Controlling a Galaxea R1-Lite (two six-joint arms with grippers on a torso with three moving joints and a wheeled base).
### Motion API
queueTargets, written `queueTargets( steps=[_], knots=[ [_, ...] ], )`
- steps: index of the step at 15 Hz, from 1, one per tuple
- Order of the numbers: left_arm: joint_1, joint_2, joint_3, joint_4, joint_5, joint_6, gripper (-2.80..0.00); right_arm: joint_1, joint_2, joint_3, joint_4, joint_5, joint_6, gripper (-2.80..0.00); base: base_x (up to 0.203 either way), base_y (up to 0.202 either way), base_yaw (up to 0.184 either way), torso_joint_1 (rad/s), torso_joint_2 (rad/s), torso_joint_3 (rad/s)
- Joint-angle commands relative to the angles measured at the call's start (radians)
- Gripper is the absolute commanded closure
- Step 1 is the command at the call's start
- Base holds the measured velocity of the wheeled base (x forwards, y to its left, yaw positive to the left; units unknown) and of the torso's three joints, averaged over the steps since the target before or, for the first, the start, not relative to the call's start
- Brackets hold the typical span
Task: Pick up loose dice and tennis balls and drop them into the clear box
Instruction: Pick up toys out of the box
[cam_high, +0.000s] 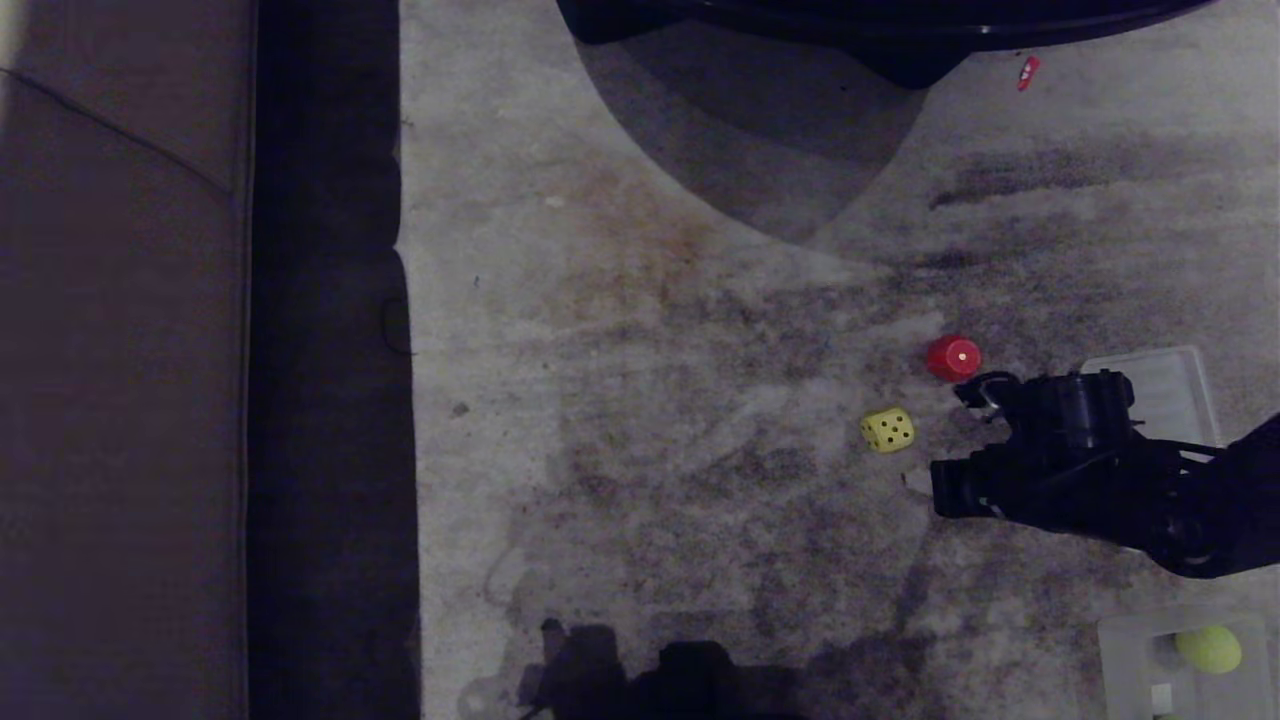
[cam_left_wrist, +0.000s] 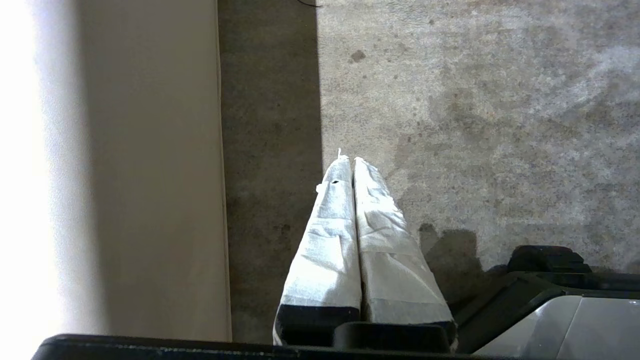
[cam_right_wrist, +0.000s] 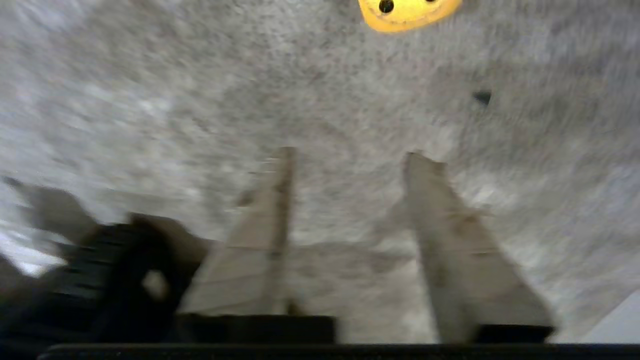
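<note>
The yellow die (cam_high: 887, 430) sits on the carpet (cam_high: 650, 400) just ahead of the right hand (cam_right_wrist: 347, 155), and the red die (cam_high: 953, 358) lies a little further off, near one corner of a flat ribbed lid (cam_high: 1165, 390). The two dice are apart from each other, with open carpet all round. The right hand hangs above the floor with its fingers (cam_right_wrist: 440, 235) spread and nothing between them; in the right wrist view only the near edge of the yellow die (cam_right_wrist: 407, 12) shows, beyond the fingertips. The left hand (cam_left_wrist: 350, 159) is out by the sofa base, fingers pressed together, empty. The clear box (cam_high: 1125, 660) is at the robot's near right, at the frame's edge, with one tennis ball (cam_high: 1208, 648) already inside and something pale beside it that I cannot make out. Judging by their rounded corners and matte look, the dice are probably light and somewhat soft, so they should give a little under the fingers and not slip much. The sensible hold is across two opposite flat faces, low enough that the fingers pass the rounded edges, since a pinch on a corner would likely squirt the die sideways. On carpet a die may roll or tip if nudged by one finger first. The tennis ball, fuzzy and springy, would want a hold across its widest part. No brand, label or writing can be read anywhere; the only marks are black dots on the yellow die and one pale dot on the red.
</note>
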Motion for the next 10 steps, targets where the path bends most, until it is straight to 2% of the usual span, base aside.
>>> queueTargets(
  steps=[1,2,5,7,8,9,10],
  knots=[
    [0.000,0.001,0.002,0.000,0.001,0.000,0.00,-0.047,0.040,-0.024,-0.002,0.005,-0.110,-2.80,0.000,0.000,0.000,0.000,0.00,0.000],
    [0.000,0.001,0.002,0.000,0.001,0.000,0.00,-0.065,0.064,-0.029,-0.005,0.005,-0.149,-2.80,0.000,0.000,0.000,0.000,0.00,0.000],
    [0.000,0.000,0.002,0.000,0.001,0.000,0.00,-0.075,0.120,-0.049,-0.008,0.021,-0.162,-2.80,0.000,0.000,0.000,0.000,0.00,0.000],
    [0.000,0.000,0.002,0.000,0.001,0.000,0.00,-0.078,0.152,-0.083,-0.008,0.114,-0.157,-2.80,0.000,0.000,0.000,0.000,0.00,0.000],
    [0.000,0.001,0.002,0.000,0.001,0.000,0.00,-0.082,0.159,-0.095,-0.009,0.196,-0.156,-2.80,0.000,0.000,0.000,0.000,0.00,0.000],
    [0.000,0.001,0.002,0.000,0.001,0.000,0.00,-0.084,0.169,-0.112,-0.009,0.240,-0.156,-2.80,0.000,0.000,0.000,0.000,0.00,0.000],
    [0.000,0.001,0.002,0.000,0.001,0.000,0.00,-0.084,0.187,-0.126,-0.010,0.248,-0.160,-2.80,0.000,0.000,0.000,0.000,0.00,0.000]
  ],
)
